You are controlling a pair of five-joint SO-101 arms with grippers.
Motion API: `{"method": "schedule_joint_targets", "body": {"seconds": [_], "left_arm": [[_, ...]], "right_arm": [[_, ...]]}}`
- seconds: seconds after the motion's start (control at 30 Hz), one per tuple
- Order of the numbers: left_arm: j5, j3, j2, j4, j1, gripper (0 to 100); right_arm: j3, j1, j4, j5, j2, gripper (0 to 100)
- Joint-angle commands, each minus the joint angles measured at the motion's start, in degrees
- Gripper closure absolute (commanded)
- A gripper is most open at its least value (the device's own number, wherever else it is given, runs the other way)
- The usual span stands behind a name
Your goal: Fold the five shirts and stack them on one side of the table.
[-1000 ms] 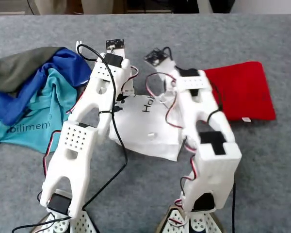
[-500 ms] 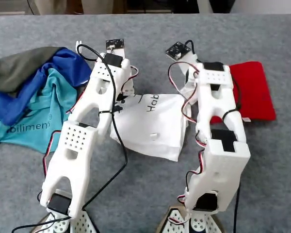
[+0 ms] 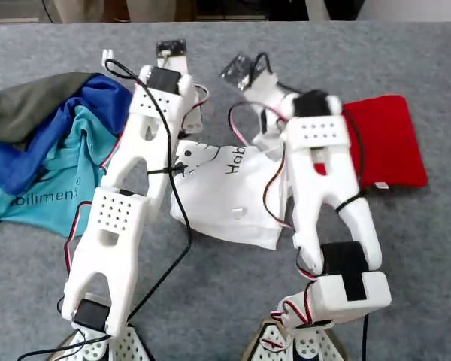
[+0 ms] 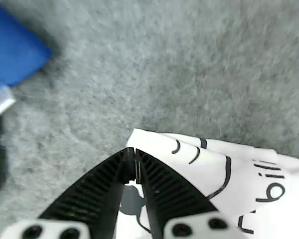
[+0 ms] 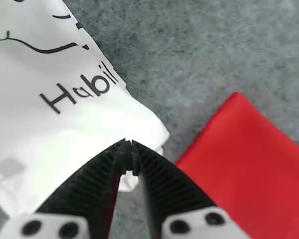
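A white shirt [image 3: 229, 197] with black lettering lies partly folded at the table's middle. My left gripper [image 4: 134, 165] is shut on the shirt's far left corner [image 4: 154, 142]. Shut as well, my right gripper [image 5: 129, 146] pinches the white shirt [image 5: 60, 129] at its far right corner, close to the red shirt [image 5: 259, 164]. That red shirt [image 3: 383, 139] lies folded flat at the right. Grey [image 3: 30, 105], blue [image 3: 68, 131] and teal [image 3: 52, 188] shirts sit crumpled in a heap at the left.
Both white arms [image 3: 131, 203] [image 3: 327, 188] stretch from the near edge over the white shirt and hide parts of it. Bare grey table cloth [image 3: 421, 256] spreads along the near side and behind the shirts. A blue shirt edge [image 4: 10, 45] lies beside the left gripper.
The right arm swung right toward the red shirt, then came back left and rose. The left arm shifted slightly farther away.
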Motion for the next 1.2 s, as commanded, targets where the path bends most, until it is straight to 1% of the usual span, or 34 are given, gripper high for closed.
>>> {"method": "schedule_joint_targets", "body": {"seconds": [0.0, 0.1, 0.17, 0.3, 0.47, 0.53, 0.6, 0.67, 0.73, 0.83, 0.93, 1.03, 1.13, 1.17], "left_arm": [[-1.8, -3.3, -0.9, 0.1, -1.2, 98], [-1.9, -3.3, 4.1, -2.3, -1.3, 98], [-1.9, -3.7, 8.3, -4.0, -1.1, 98], [-1.9, -4.1, 13.1, -5.4, -1.0, 98], [-2.0, -11.9, 12.7, -2.4, -1.5, 98], [-2.7, -16.7, 12.7, 0.3, -1.6, 98], [-6.1, -22.2, 12.7, 3.4, -1.3, 98], [-8.2, -23.6, 12.1, 3.3, -1.6, 98], [-8.4, -22.6, 8.4, 3.3, -1.7, 98], [-8.4, -15.2, 0.0, 3.3, -1.4, 98], [-8.4, -2.2, -12.6, 3.3, 0.8, 98], [-8.6, 16.6, -27.9, 3.3, 4.7, 98], [-11.2, 38.3, -42.8, 2.7, 9.6, 98], [-11.4, 45.5, -47.6, 1.4, 10.7, 98]], "right_arm": [[9.9, 0.6, -16.7, -1.0, 0.7, 99.7], [13.9, 3.3, -25.9, -0.8, 6.2, 99.7], [13.6, 5.4, -27.2, -0.7, 9.6, 99.7], [9.0, 5.8, -22.7, -1.0, 11.5, 99.7], [6.9, 5.2, -17.1, -1.0, 9.7, 99.7], [5.9, 4.5, -13.4, -1.0, 7.3, 99.7], [5.3, 4.3, -10.5, -1.0, 3.5, 99.7], [5.1, 4.3, -8.9, -1.0, -1.0, 99.7], [5.2, 4.5, -7.6, -1.1, -6.0, 99.7], [5.2, 4.7, -6.0, -2.5, -13.4, 99.7], [6.3, 4.6, -5.8, -3.3, -17.7, 99.7], [7.9, 4.4, -6.1, -3.3, -17.8, 99.7], [10.5, 4.7, -7.3, -3.3, -16.0, 99.7], [11.3, 4.7, -7.7, -3.3, -15.3, 99.7]]}}
